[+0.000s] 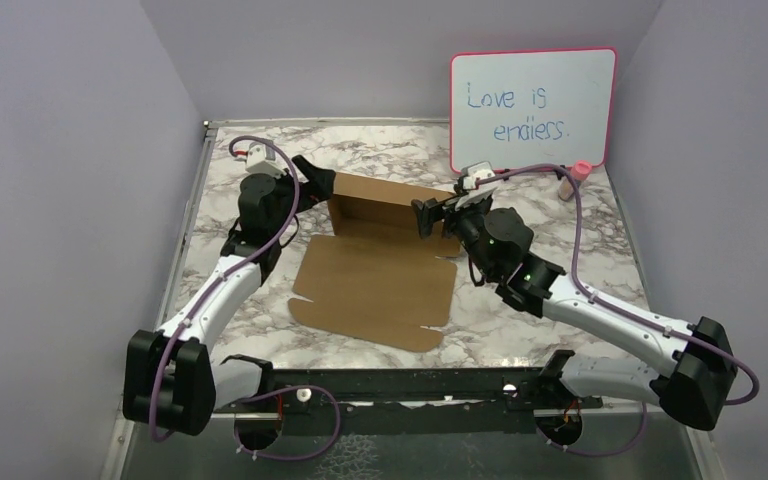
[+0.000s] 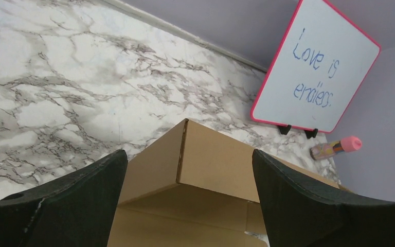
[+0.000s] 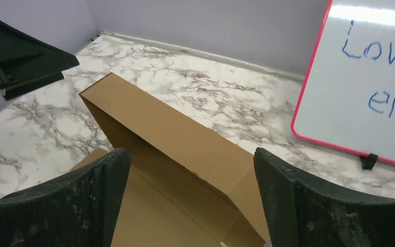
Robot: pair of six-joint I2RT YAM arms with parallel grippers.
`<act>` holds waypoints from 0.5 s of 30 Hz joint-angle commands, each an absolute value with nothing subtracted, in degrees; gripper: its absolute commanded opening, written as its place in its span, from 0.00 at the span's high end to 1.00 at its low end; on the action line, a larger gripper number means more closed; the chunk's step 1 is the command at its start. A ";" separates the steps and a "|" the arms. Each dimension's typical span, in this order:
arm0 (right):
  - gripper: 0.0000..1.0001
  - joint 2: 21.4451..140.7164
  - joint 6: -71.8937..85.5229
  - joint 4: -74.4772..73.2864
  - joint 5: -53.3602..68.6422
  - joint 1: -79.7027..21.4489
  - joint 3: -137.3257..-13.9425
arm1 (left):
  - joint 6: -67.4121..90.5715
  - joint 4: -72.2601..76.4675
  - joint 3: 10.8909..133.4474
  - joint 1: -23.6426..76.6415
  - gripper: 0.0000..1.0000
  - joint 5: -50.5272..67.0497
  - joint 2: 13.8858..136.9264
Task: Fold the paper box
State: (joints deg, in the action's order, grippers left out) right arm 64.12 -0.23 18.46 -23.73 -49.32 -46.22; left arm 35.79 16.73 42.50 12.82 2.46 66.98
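Nearest the arm bases, the broad flat panel of the paper box (image 1: 375, 275) is seen lying open on the marble surface (image 1: 260, 325), its rounded tabs pointed toward the near edge. Beyond that panel, the far portion of the box is stood up into a shallow trough, with a back wall and a left end wall raised. The box is placed in the middle of the surface, between the two arms.

The left claw (image 1: 314, 180) is held at the left end of the raised portion. It is released, its fingers spread wide, and the box's corner is seen between them but untouched. The right claw (image 1: 428, 218) is held at the right end, likewise released, with the wall seen past its spread fingers and nothing grasped.

The step in hand is judged to be the squaring of the raised walls before the flat panel is brought over as a lid. It would be done well if both ends were pressed inward together, so that the box is not pushed sideways. The lid is best lifted along its crease rather than by one corner.

Farther back, a pink-framed whiteboard (image 1: 533, 105) is stood near the rear wall, and a small pink-capped item (image 1: 578, 178) lies just beside its lower right corner.

Counted: two arms, two claws, one box, one whiteboard, one pink-capped item.
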 commanded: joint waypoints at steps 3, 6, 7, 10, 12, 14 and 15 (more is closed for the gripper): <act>0.07 66.87 13.78 16.59 -31.75 -46.08 -45.87 | 33.34 11.97 47.49 12.25 0.09 7.78 73.53; 0.08 67.97 20.12 14.31 -26.95 -41.30 -45.56 | 33.07 11.31 49.64 12.17 0.10 9.75 76.88; 0.09 68.36 22.66 13.57 -24.86 -39.63 -45.42 | 33.05 11.20 50.12 12.11 0.10 10.43 77.71; 0.13 69.22 27.09 13.55 -20.80 -37.07 -44.49 | 33.05 10.83 51.38 12.08 0.12 11.91 79.46; 0.16 69.51 28.35 14.44 -19.09 -36.93 -44.03 | 32.96 10.60 51.58 12.06 0.13 12.64 79.94; 0.19 69.99 29.61 15.00 -18.05 -36.90 -43.86 | 33.09 10.58 51.70 12.06 0.15 13.21 80.16; 0.21 70.35 30.15 14.97 -17.88 -36.87 -43.88 | 33.25 10.62 51.61 12.12 0.16 13.52 80.28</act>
State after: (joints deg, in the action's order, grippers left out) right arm 69.36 24.10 14.81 -22.46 -36.73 -44.53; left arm 33.80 10.81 49.50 12.43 9.98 79.79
